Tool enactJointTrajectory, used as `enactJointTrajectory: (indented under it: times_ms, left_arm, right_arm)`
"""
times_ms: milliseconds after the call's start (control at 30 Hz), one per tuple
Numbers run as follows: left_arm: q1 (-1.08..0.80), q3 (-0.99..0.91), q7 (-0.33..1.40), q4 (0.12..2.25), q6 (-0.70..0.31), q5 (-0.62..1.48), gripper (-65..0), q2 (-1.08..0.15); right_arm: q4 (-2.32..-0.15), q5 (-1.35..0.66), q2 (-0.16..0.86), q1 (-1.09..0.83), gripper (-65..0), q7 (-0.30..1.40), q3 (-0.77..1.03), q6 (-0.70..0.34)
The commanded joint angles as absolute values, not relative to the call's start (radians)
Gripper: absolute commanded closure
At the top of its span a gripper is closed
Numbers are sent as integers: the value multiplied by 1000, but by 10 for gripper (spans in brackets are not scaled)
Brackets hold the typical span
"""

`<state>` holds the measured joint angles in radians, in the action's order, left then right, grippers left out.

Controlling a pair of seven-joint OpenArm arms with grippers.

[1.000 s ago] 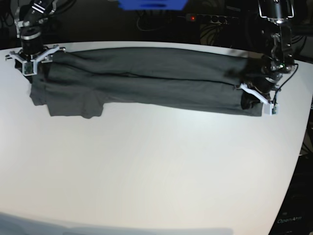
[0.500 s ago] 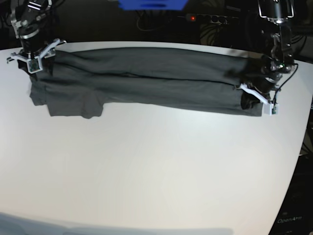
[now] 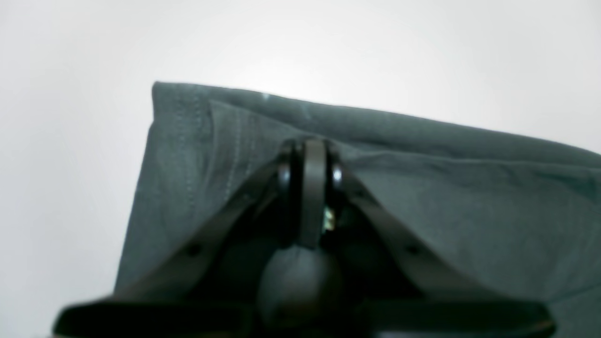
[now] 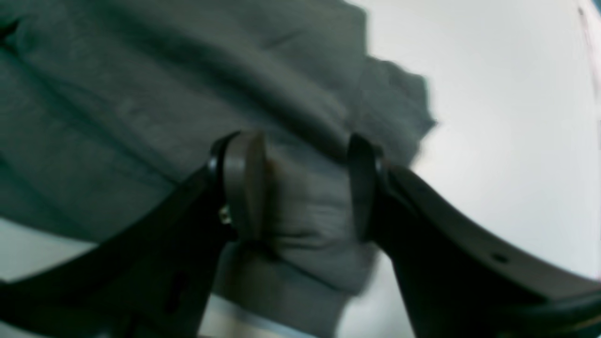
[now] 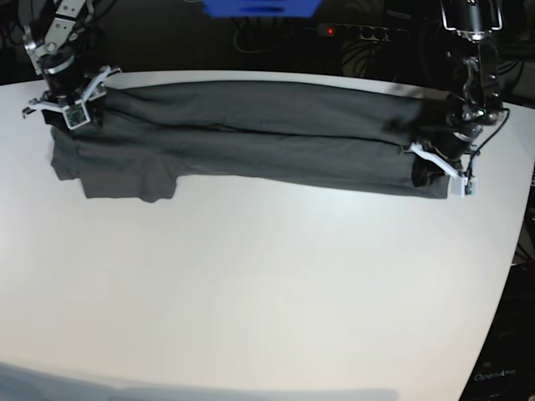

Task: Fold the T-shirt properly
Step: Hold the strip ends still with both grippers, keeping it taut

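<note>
The dark grey T-shirt [image 5: 251, 134] lies as a long, narrow folded band across the far part of the white table [image 5: 267, 284], with a sleeve flap [image 5: 134, 180] sticking out toward the front at the left. My left gripper [image 5: 439, 171] is at the band's right end. In the left wrist view its jaws [image 3: 310, 157] are pressed together on the T-shirt [image 3: 469, 197], near its stitched hem. My right gripper [image 5: 71, 104] hovers over the band's left end. Its fingers [image 4: 244, 178] stand apart, with the T-shirt [image 4: 117, 94] showing between and under them.
Behind the table's far edge lie dark cables, a power strip with a red light [image 5: 351, 32] and a blue object [image 5: 259, 7]. The table's curved right edge [image 5: 510, 251] runs close to my left arm.
My right gripper has shifted a little to the right and tilted, now over the shirt's left end, still open. The left gripper and the shirt have not moved.
</note>
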<state>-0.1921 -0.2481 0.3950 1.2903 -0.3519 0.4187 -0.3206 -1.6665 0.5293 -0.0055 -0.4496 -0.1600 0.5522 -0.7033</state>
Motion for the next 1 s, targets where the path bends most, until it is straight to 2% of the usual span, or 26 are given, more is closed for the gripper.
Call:
enactJointTrajectory:
  times_ms: [0,967]
  left_arm:
    - [-223,-243,552,1268,-312,334,-33,-320]
    - [-223,-243,553,1268,-312,334,-33,-318]
  right_arm:
    - [-1684,519,15,-450,-289,-180,550,-698]
    - [-1595,521,87,-394,-289,-179,536,-698]
